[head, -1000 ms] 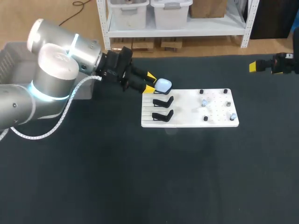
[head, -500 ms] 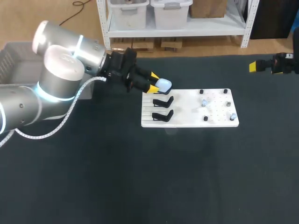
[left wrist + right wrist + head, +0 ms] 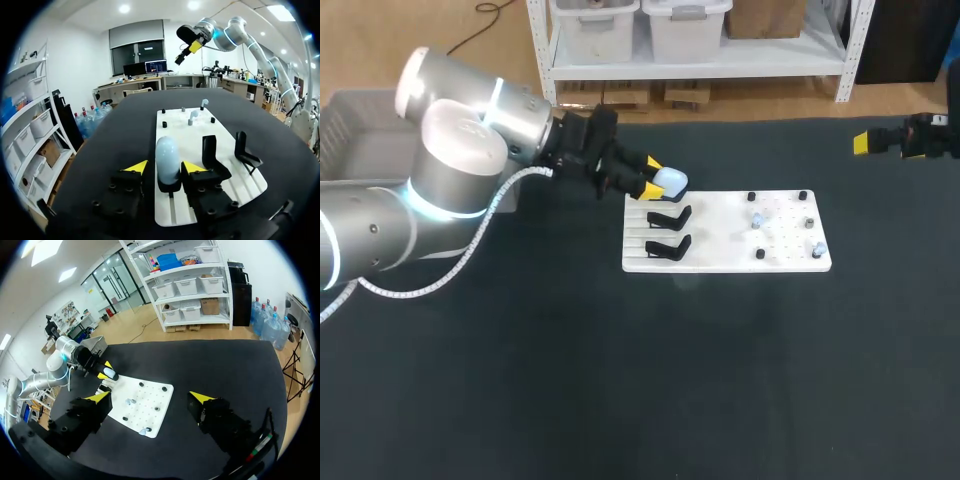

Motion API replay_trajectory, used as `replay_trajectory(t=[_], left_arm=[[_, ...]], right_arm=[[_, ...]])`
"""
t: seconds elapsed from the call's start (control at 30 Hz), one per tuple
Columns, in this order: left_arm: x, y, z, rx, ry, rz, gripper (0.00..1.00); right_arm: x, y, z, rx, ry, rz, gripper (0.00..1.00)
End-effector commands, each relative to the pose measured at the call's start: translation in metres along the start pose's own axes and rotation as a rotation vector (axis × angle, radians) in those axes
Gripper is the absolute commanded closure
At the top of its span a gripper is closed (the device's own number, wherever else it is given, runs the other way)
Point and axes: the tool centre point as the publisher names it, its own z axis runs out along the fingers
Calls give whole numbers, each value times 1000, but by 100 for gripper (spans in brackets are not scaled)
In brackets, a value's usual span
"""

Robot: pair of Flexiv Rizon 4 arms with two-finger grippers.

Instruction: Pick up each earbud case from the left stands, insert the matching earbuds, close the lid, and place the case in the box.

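Your left arm comes in from the desk's left edge, elbow bent, forearm angled toward the far left corner of the white board. The left gripper sits low there, fingers pointing along the board's far edge. Its jaws are released: in the wrist view the yellow tips straddle the earbud case with a thin gap on each side, so nothing is clamped.

The case is pale blue-white, lid shut, standing upright in the farthest black stand at the board's left edge. The two empty stands sit in a row just nearer you, close beside the gripper's near finger. The earbuds stand on pegs on the board's right half, well apart from the gripper.

Your right gripper hangs high over the desk's far right corner, well apart from the board, jaws spread wide with nothing between them.

Bare black desk runs along the whole near edge and between the board and the right edge. The grey box sits at the far left edge, partly hidden behind your left arm.
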Motion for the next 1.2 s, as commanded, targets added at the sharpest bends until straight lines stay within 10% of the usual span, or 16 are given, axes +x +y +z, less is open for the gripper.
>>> replay_trajectory(t=[0.03,0.9,1.0,1.2], left_arm=[[0,0,2,-6,-3,5,61],[-2,-9,9,-1,-9,2,73],[-2,-10,9,-2,-8,4,100],[-2,-14,3,-14,-10,7,100]], right_arm=[[0,0,0,2,1,0,0],[0,0,0,2,1,0,0],[0,0,0,2,1,0,0],[0,0,0,2,1,0,0]])
